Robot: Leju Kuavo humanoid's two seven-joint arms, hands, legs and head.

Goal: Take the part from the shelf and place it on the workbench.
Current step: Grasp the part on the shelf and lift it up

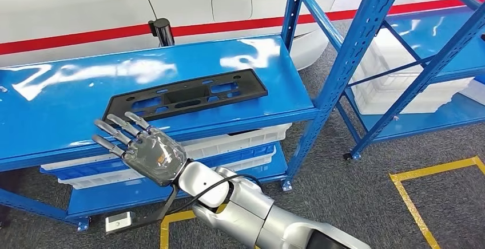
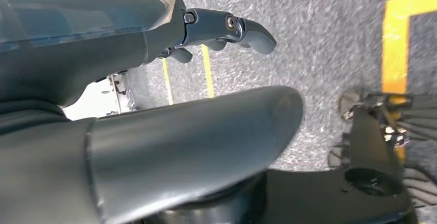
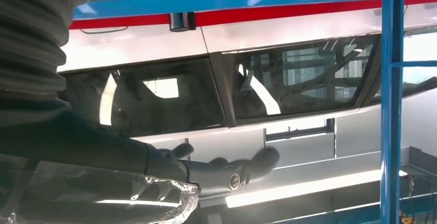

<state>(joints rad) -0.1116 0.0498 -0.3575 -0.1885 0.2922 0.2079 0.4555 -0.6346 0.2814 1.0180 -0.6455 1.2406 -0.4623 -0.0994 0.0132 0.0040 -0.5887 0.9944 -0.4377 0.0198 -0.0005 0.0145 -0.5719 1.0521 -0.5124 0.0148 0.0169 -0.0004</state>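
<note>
Part point(image 1: 186, 95) lies flat on shelf point(image 1: 57, 123); right hand point(image 1: 150, 153) spread at its front edge

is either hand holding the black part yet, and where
No. The right hand is open, palm down, at the shelf's front edge, fingertips over the left end of the black part. The left hand holds nothing either.

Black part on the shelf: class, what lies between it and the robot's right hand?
In the head view, nothing lies between the black part and the right hand.
</note>
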